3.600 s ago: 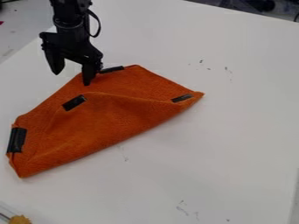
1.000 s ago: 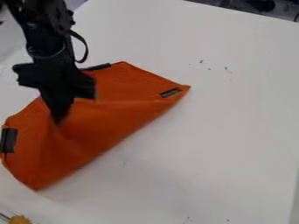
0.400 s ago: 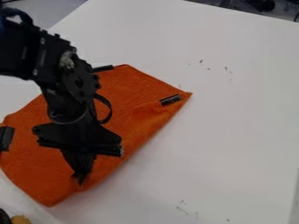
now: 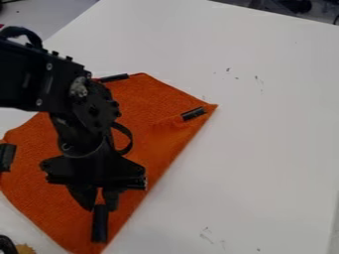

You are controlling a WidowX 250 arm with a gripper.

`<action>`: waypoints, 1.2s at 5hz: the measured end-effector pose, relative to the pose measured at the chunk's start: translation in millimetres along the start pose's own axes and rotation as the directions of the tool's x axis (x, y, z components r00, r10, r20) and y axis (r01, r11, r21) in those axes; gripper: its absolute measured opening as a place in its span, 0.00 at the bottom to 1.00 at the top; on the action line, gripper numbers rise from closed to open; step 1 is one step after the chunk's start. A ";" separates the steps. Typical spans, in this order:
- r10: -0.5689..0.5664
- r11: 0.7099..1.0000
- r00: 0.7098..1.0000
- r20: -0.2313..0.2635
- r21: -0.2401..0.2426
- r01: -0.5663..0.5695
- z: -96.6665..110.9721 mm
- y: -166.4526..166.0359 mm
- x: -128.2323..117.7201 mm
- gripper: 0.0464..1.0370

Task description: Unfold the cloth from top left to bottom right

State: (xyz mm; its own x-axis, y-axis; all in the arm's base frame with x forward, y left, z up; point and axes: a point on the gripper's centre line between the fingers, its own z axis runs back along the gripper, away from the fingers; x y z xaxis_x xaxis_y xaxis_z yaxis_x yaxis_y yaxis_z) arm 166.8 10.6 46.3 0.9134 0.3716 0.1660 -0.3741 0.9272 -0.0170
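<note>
The gripper [image 4: 99, 202] hangs over the lower part of the orange cloth [image 4: 142, 144], its two fingers slightly parted and open. Just below the fingertips lies a black strip [image 4: 100, 224] at the cloth's lower corner. The cloth is spread over the left half of the table, its bottom corner near the view's lower edge. Other black strips mark its top corner, its right corner [image 4: 193, 113], where a small fold shows, and its left edge [image 4: 7, 157]. The arm covers much of the cloth's left and middle.
The white table [image 4: 265, 149] stretches to the right of the cloth, with small dark marks on it. A yellowish-brown object [image 4: 25, 249] and a black curved thing [image 4: 8, 245] sit at the lower left edge. Dark items lie beyond the table's far edge.
The gripper moved down from the upper left, drawing the cloth's flap toward the bottom, where its corner now lies flatter. Its fingers have since parted, and the black strip shows below them.
</note>
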 end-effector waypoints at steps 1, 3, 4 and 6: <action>0.043 0.999 0.999 0.024 0.006 -0.044 1.1 -8.4 -14.2 0.80; 0.001 0.999 0.999 0.054 0.053 -0.004 6.6 -14.3 -18.8 0.97; -0.005 0.999 0.998 0.060 0.050 0.002 7.8 -14.9 -17.4 0.96; -0.003 0.999 0.998 0.061 0.050 0.000 8.1 -15.0 -17.2 0.96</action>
State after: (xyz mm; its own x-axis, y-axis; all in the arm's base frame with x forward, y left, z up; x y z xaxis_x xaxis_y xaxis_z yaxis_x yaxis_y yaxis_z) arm 155.4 -10.1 51.7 0.9033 0.3650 0.2256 -0.3813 0.9239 0.0321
